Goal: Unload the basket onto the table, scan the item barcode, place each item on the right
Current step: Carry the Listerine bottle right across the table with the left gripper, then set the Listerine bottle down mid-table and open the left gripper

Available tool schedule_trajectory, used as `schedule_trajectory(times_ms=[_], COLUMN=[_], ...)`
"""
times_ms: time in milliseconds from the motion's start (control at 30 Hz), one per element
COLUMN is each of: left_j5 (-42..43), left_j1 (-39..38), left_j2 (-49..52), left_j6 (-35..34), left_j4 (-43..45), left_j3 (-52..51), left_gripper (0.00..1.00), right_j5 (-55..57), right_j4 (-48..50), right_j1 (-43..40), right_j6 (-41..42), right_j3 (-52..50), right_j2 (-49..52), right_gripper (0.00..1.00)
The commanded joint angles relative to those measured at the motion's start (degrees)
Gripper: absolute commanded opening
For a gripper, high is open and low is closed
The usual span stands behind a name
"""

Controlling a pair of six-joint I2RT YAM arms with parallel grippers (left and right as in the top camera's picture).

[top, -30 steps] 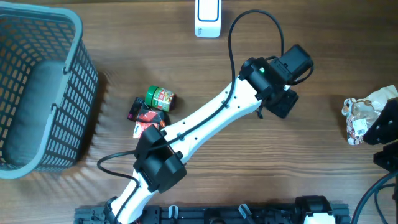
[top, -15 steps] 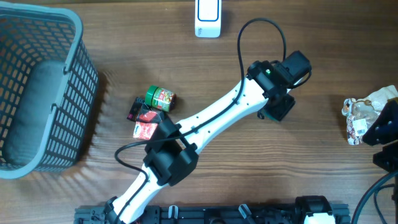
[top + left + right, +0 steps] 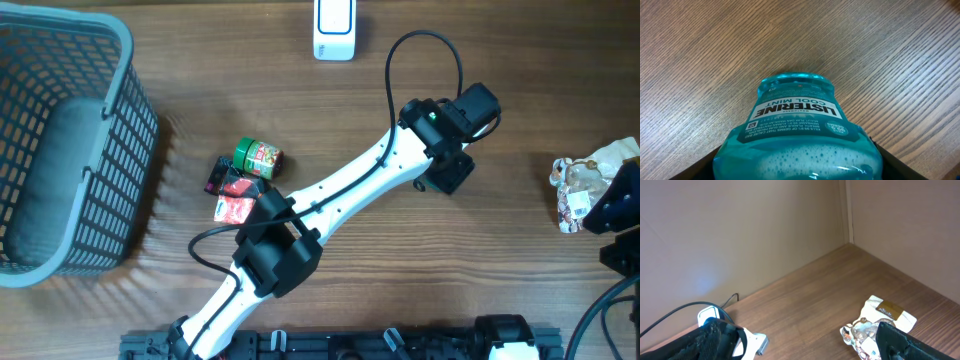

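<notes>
My left tool [image 3: 447,163] is opening to let go of the mouthwash bottle [image 3: 795,125], low over the worktop [image 3: 500,290], its label towards my wrist camera (no barcode shows there). I judge the bottle is being set down short of the scanner [image 3: 333,30]. My right tool [image 3: 615,215] stands apart, empty, beside a crumpled wrapper [image 3: 578,185]. The basket [image 3: 140,120] and can [image 3: 258,155] lie well clear.

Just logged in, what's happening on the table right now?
The left gripper is releasing a blue Listerine mouthwash bottle out past the middle of the table, short of the white scanner at the far edge. The right gripper sits open beside a crinkled packet, holding nothing.
</notes>
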Motion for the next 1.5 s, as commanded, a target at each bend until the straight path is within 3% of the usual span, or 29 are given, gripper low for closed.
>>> schedule_trajectory(times_ms=[0, 167, 467, 533, 567, 833, 1067, 1167, 1300, 1467], left_j5=[-0.4, -0.4, -0.4, -0.4, -0.4, -0.5, -13.0, -18.6, -19.2, -15.1], left_j1=[0.0, 0.0, 0.0, 0.0, 0.0, -0.3, 1.8, 6.2, 16.9, 31.3], left_j2=[-1.2, -1.2, -1.2, -1.2, -1.2, -5.4, -17.4, -22.2, -26.4, -27.5], left_j6=[1.1, 1.2, 1.1, 1.2, 1.1, 1.1, -1.0, -5.0, -12.3, -15.6], left_j4=[0.9, 1.0, 1.3, 1.7, 2.1, 1.2, -1.9, -2.9, -6.0, -11.8], left_j3=[0.5, 0.5, 0.5, 0.5, 0.5, 0.5, 0.5, 0.5, 0.5, 0.5], left_gripper=[0.72, 0.81, 0.82, 0.98, 1.0, 1.0, 1.0, 1.0, 1.0, 1.0], right_j5=[0.5, 0.5, 0.5, 0.5, 0.5, 0.5, 0.5, -2.3, -8.6, -15.1], right_j4=[0.0, 0.0, -0.1, -0.1, -0.2, -0.2, -1.4, -3.1, -5.9, -6.8], right_j1=[0.2, 0.2, 0.2, 0.2, 0.2, 0.2, 0.2, 0.2, 0.2, 0.2], right_j6=[0.8, 0.8, 1.2, 1.2, 1.2, 1.2, 1.9, 2.1, 0.0, -3.6], right_j3=[1.0, 1.0, 1.0, 1.0, 1.0, 1.0, 1.0, 0.9, -0.5, -0.9], right_j2=[0.1, 0.1, 0.1, 0.1, 0.1, 0.1, 0.1, 0.4, 5.4, 24.8], right_gripper=[1.0, 1.0, 1.0, 1.0, 1.0, 1.0, 1.0, 1.0, 1.0, 1.0])
